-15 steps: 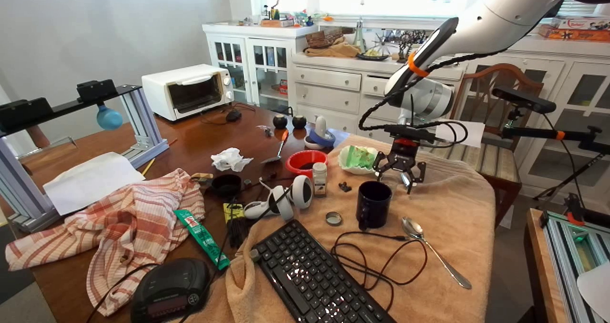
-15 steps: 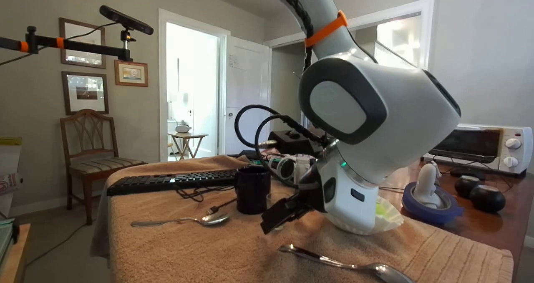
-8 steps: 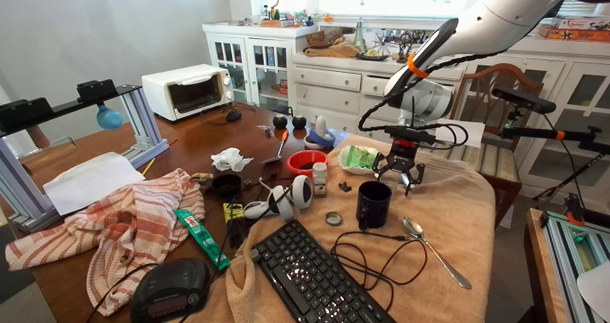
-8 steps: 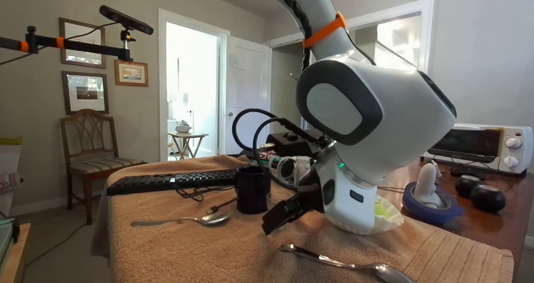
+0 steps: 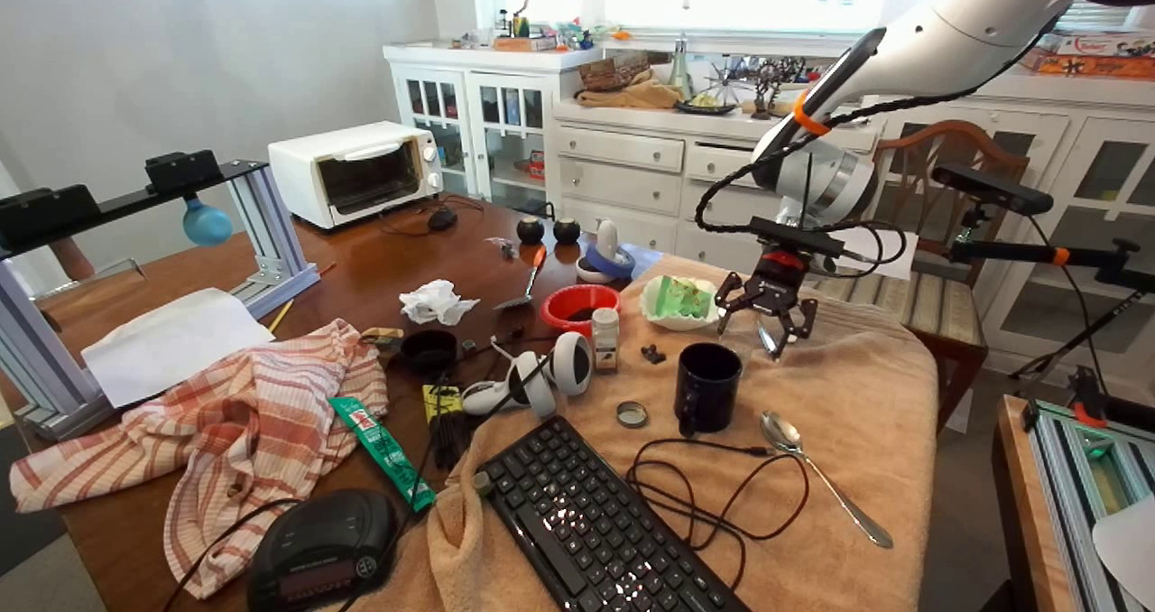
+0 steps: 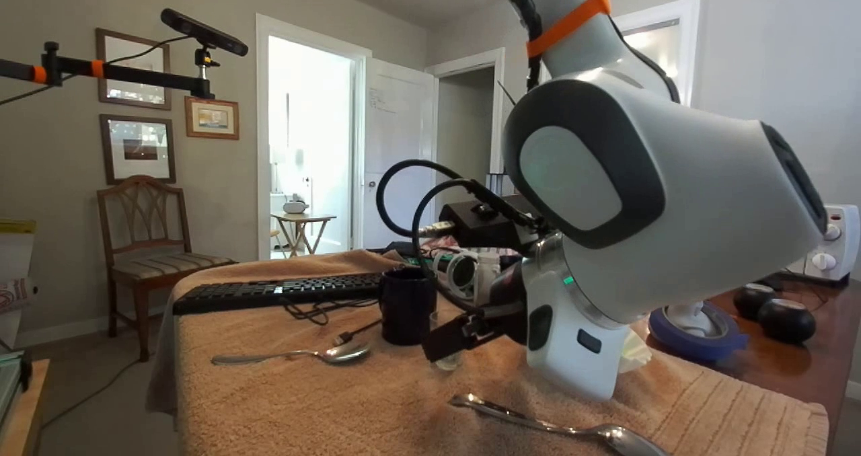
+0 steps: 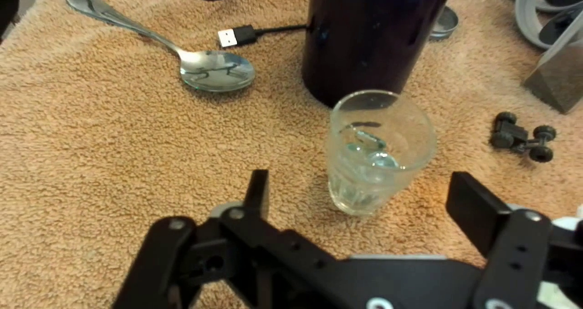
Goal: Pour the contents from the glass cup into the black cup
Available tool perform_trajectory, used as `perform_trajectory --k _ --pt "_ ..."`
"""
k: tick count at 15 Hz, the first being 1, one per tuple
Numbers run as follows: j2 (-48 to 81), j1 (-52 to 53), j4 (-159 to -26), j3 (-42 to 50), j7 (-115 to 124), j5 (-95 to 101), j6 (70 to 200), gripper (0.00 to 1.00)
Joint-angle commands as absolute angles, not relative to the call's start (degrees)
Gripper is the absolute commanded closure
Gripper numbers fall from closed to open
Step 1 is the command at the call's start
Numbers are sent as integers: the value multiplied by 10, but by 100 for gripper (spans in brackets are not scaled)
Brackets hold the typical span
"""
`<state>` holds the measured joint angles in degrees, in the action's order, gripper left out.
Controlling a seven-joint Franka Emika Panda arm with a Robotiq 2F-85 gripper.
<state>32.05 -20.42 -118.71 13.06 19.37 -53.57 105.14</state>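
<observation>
1 hand (image 7: 360, 193), yours: 2 black fingers (image 7: 258, 195) spread wide.

1 small, clear, tapered drinking glass (image 7: 380, 154), see-through contents inside: upright, showing between your fingers in the wrist view, apart from both; its depth against the fingertips cannot be told.

1 glossy black cylindrical mug (image 7: 364, 40): upright, beyond the glass from your hand.

1 silver metal spoon (image 7: 216, 72): beyond your hand, to the left in the wrist view.

1 black cable with a USB plug (image 7: 241, 35): beyond your hand, between spoon and mug.

1 small dark piece with 4 wheels (image 7: 524, 138): beyond your hand, to the right in the wrist view.

1 tan terry towel (image 7: 136, 163): beneath your hand, over the brown wooden counter (image 5: 370, 269).
</observation>
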Motion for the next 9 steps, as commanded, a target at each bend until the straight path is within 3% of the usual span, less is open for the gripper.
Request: perform_trajectory --k 1,9 --pt "340 -213 -1167 136 179 -550 997 0" --pt "384 -206 -1144 139 190 -571 1003 0"
